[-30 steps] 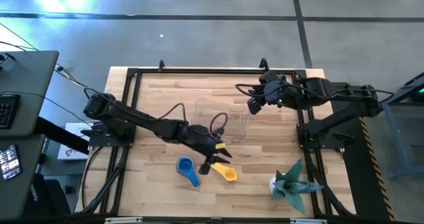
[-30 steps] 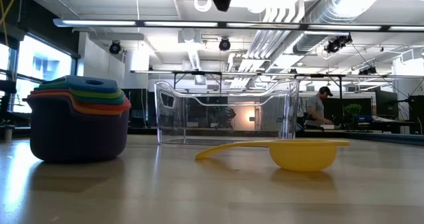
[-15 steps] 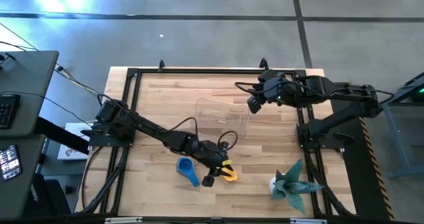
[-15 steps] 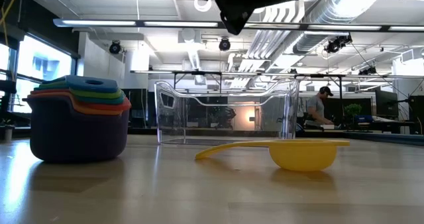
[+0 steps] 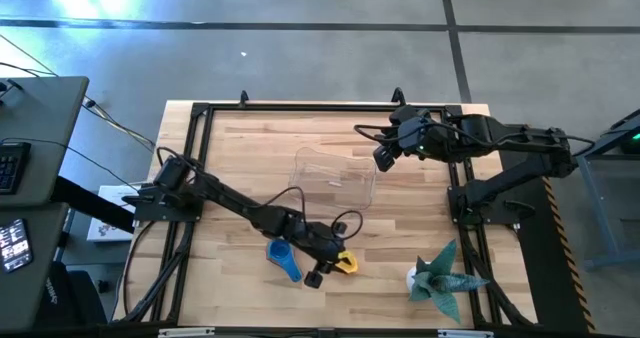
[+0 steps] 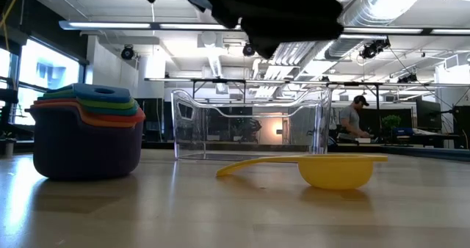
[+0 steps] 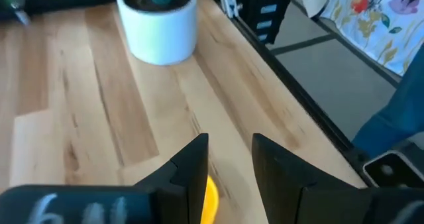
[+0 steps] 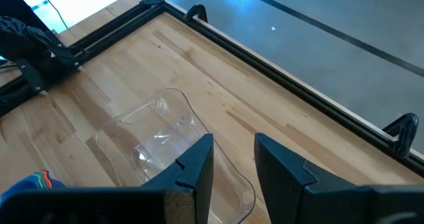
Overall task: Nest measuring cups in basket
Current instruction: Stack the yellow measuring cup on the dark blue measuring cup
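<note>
A yellow measuring cup (image 6: 334,171) rests bowl-up on the table, handle pointing left in the low view. My left gripper (image 5: 335,261) hangs open just above it; a sliver of the yellow cup (image 7: 211,201) shows beside one finger. The nested stack of cups (image 6: 84,138), purple outermost with orange, green and blue inside, stands on the table to the yellow cup's left (image 5: 283,258). The clear basket (image 5: 335,183) sits at mid-table. My right gripper (image 5: 383,158) waits open above the basket's far right corner, and its wrist view shows the basket (image 8: 159,144).
A spiky teal plant in a white pot (image 5: 440,278) stands at the near right corner and shows ahead of the left fingers (image 7: 159,18). Black frame rails (image 5: 190,178) run along the table's sides. Bare wood lies between the basket and the cups.
My left gripper has travelled from the basket's near side toward the table's near edge and come down over the yellow cup, looming larger at the top of the low view. The cups and the basket have stayed put.
</note>
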